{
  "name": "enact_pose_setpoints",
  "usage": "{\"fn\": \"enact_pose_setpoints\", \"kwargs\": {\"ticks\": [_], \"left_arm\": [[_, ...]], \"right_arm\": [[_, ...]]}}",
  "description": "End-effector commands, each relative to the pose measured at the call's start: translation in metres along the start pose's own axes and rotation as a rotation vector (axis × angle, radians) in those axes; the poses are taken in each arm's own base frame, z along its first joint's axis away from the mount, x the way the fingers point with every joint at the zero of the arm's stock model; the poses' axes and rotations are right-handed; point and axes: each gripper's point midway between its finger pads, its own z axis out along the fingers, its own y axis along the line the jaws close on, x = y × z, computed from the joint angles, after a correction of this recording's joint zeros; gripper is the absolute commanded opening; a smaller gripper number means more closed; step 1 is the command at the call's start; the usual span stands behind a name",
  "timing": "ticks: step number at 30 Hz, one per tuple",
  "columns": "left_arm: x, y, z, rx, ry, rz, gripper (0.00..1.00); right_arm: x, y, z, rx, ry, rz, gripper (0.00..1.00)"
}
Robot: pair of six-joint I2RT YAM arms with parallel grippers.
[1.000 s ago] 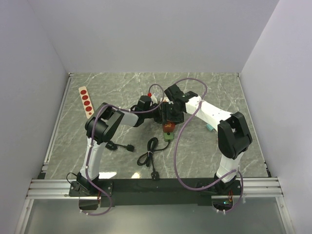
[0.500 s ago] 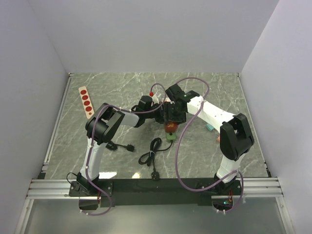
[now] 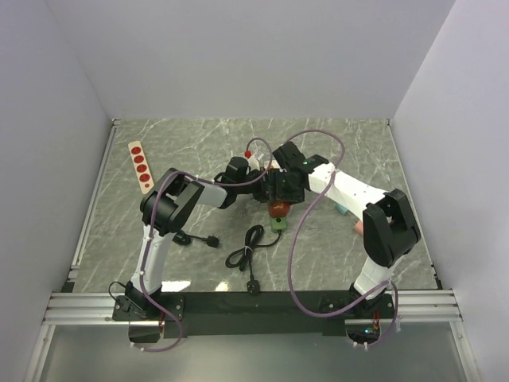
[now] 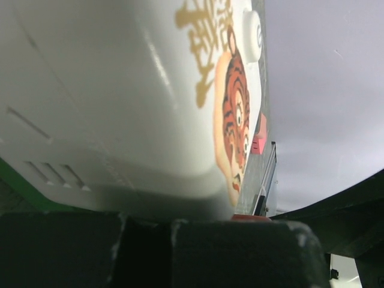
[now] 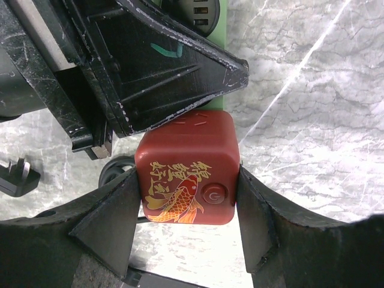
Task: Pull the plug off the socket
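A: Largest first. Grey marble table [image 3: 175, 159], walled on 3 sides. 2 arms reaching in to meet at centre, over 1 cluster of parts.

B: Agreed. State of right gripper [image 5: 189, 180]?

A: Half spread and clamped on red cube [image 5: 186, 159], 1 finger flat on each side face. Gold fish print and power button facing the wrist camera. Squared grip, presumably for a straight pull without twisting.

B: State of left gripper [image 3: 256, 188]?

A: Clenched fully, nothing visible between the fingers. Pressed against white cube [image 4: 120, 90] with tiger print, filling the left wrist view. Probably a brace, to keep the fixed half from following the pull.

B: Location of plug and socket?

A: All in that centre cluster. Red cube next to green block [image 3: 276, 225] in the top view; touching or apart, cannot tell. Pins and joint hidden under both grippers. Cannot tell which cube counts as plug and which as socket.

B: Smaller items?

A: Loose black cable [image 3: 245, 253] coiled on the base side of the cluster, free end toward the bases. Second black plug [image 3: 211, 241] beside the left arm. Strip with red dots [image 3: 141, 165] far left, well apart, not involved.

B: Risk?

A: Slip off the smooth cube faces on any off-axis pull.
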Motion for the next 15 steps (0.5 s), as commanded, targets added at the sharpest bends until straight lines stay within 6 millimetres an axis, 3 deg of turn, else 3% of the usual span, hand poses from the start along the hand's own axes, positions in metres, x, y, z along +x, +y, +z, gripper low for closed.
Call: {"fn": "enact_pose_setpoints", "kwargs": {"ticks": [1, 7, 15], "left_arm": [[0.103, 0.142, -0.029, -0.425, 0.231, -0.184, 0.01], [0.11, 0.149, -0.028, -0.438, 0.251, -0.206, 0.0], [0.109, 0.147, -0.026, -0.425, 0.246, -0.214, 0.01]], "right_arm": [[-0.017, 0.014, -0.003, -0.052, -0.089, 0.037, 0.65], [-0.014, 0.017, 0.006, -0.055, -0.086, 0.039, 0.84], [-0.009, 0.016, 0.017, -0.041, -0.055, 0.034, 0.79]]}}
